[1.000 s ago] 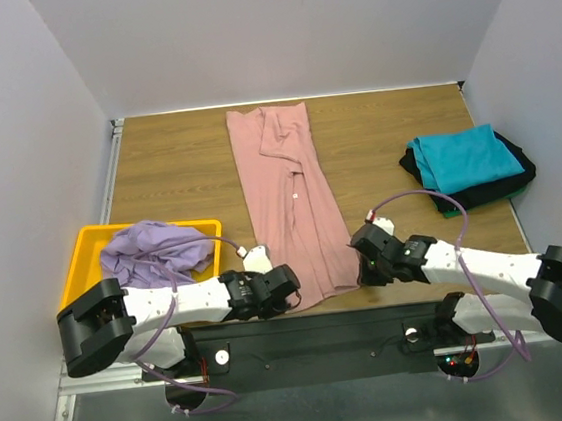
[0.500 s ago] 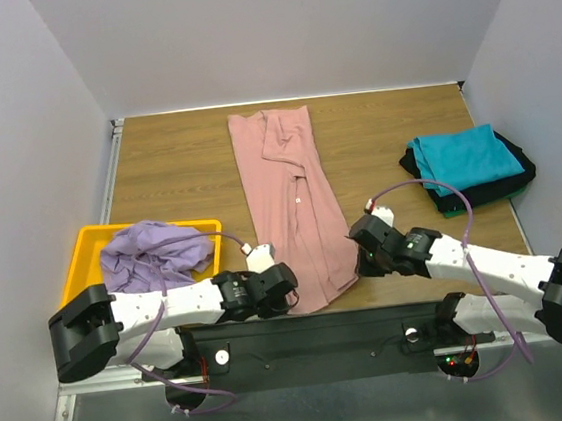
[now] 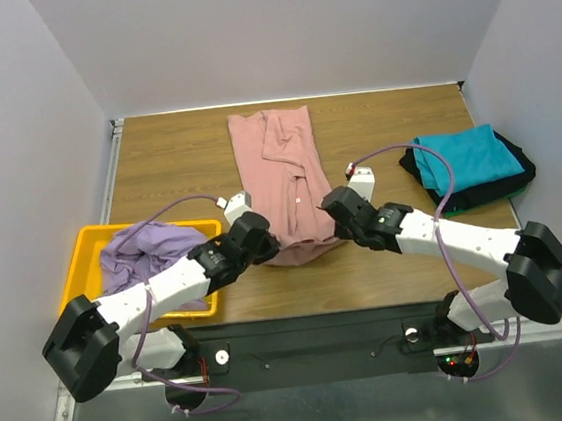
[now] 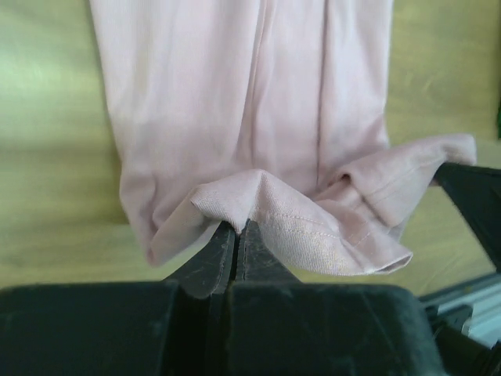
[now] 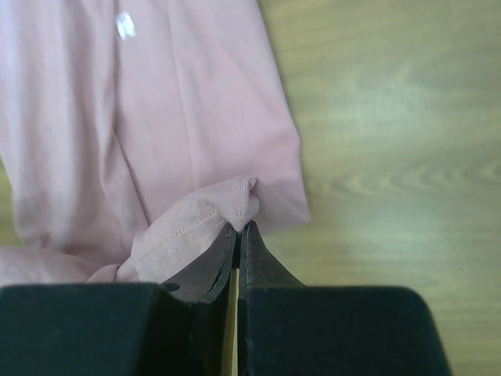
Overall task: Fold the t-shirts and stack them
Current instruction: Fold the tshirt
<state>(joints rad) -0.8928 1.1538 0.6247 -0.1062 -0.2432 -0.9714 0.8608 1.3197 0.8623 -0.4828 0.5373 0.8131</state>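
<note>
The pink t-shirt [image 3: 278, 165] is pinched by two closed tools. Left tool [image 4: 236, 232] at 7 o'clock, right tool [image 5: 238, 233] at 5 o'clock.

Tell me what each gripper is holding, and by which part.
Both hold the pink t-shirt by its stitched bottom hem: the left gripper pinches it near the left corner, the right gripper at the right corner.

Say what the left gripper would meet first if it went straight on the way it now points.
More of the pink t-shirt: the left gripper, shut on its hem, points along the shirt's flat body. Its height above the cloth is unclear.
</note>
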